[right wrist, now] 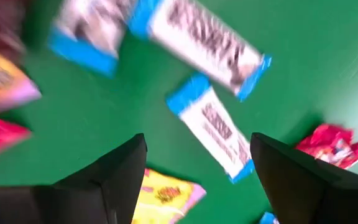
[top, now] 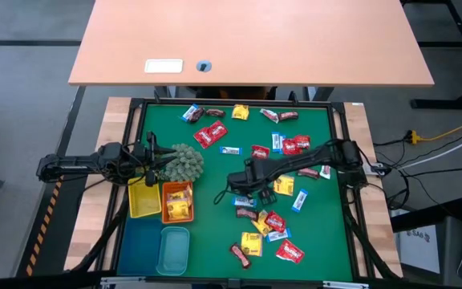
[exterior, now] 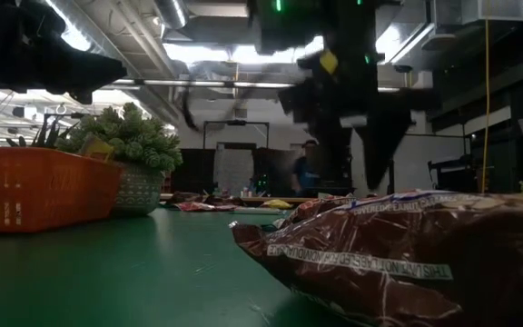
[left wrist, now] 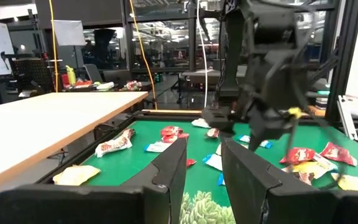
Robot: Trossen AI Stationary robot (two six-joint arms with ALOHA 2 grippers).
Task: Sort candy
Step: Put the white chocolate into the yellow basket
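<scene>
Wrapped candy lies scattered over the green mat (top: 215, 172): red packets (top: 210, 135), yellow packets (top: 251, 243), blue-white wrappers (top: 300, 200) and brown bars (top: 240, 255). My right gripper (top: 244, 191) hangs open above the mat's middle and points down. It holds nothing. In its wrist view a blue-white wrapper (right wrist: 219, 127) lies flat on the mat below the open fingers (right wrist: 197, 142). My left gripper (left wrist: 204, 180) waits at the mat's left edge beside the plant ball (top: 184, 163), level, open, with nothing between its fingers. A brown bar (exterior: 407, 254) lies close to the low camera.
A yellow tray (top: 144, 199), an orange tray (top: 177, 201) holding sweets, a teal tray (top: 173, 249) and a blue tray (top: 139, 241) stand at the mat's near left. A black frame (top: 339, 128) rims the mat. A wooden desk (top: 247, 40) stands beyond the far edge.
</scene>
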